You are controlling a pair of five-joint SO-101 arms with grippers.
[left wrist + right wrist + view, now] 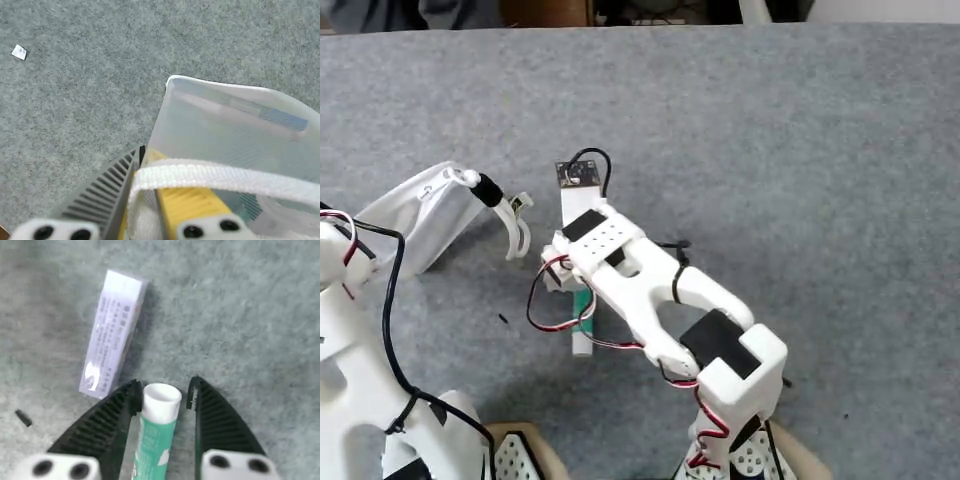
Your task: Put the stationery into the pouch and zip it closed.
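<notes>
My left gripper (147, 155) is shut on the rim of the white translucent pouch (230, 130), holding it lifted off the grey mat; a pen-like item (240, 110) shows through its wall. In the high view the pouch (425, 215) hangs at the left, with its strap (515, 235) dangling toward the middle. My right gripper (165, 384) is open and low over the mat, its fingers on either side of the white cap of a green glue stick (152, 440). That glue stick (582, 325) pokes out from under the right arm (620, 260). A white eraser box (112, 332) lies just beyond it.
The grey mat (800, 150) stretches wide to the right and back. A small black speck (502, 320) lies left of the glue stick. A tiny white scrap (19, 51) rests on the mat away from the pouch.
</notes>
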